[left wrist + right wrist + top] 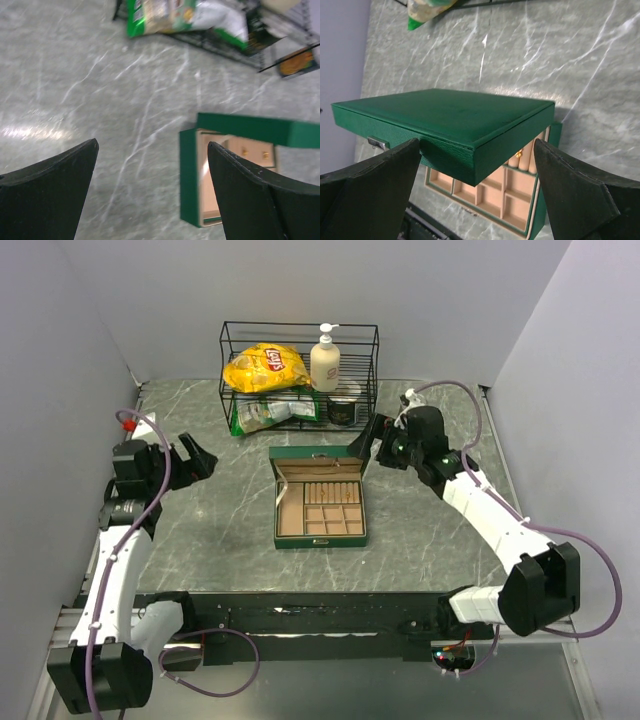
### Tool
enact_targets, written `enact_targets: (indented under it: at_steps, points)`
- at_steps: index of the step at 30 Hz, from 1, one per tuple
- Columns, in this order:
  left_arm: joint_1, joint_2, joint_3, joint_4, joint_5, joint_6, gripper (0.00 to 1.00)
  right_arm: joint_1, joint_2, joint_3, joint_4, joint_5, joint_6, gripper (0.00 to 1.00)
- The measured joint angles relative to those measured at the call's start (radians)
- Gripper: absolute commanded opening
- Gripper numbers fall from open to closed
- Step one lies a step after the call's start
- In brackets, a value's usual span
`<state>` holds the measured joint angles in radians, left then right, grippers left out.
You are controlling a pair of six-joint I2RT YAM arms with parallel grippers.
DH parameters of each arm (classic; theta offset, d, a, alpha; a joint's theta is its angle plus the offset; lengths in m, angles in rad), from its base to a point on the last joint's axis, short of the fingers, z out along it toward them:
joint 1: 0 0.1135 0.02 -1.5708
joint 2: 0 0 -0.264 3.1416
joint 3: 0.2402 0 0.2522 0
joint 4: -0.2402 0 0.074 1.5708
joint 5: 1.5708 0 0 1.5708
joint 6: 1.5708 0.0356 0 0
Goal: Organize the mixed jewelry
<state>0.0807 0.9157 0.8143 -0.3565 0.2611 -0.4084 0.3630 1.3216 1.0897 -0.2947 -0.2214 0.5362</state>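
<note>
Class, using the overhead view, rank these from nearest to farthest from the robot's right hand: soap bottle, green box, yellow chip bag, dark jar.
1. Green box: just left of the right hand, lid corner beside it.
2. Dark jar: low in the rack, behind the hand.
3. Soap bottle: higher in the rack, middle.
4. Yellow chip bag: rack's left end.

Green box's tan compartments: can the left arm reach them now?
Probably yes: the green lid is raised, only marble table lies between the open left gripper and the tan compartments; the right gripper sits behind the lid.
</note>
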Motion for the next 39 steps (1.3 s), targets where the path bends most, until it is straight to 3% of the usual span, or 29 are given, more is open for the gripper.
enact_targets:
  at_steps: [12,23,39]
  points:
    - [-0.117,0.038,0.028,0.065,0.081,-0.094,0.96,0.003,-0.100,-0.164,0.070,-0.105,0.077,1.00]
    - [-0.277,0.053,-0.035,0.092,0.049,-0.140,0.96,0.029,-0.204,-0.336,0.061,-0.198,0.106,1.00]
    - [-0.395,0.056,-0.172,0.135,0.001,-0.218,0.96,0.036,-0.233,-0.451,0.003,-0.094,0.119,1.00]
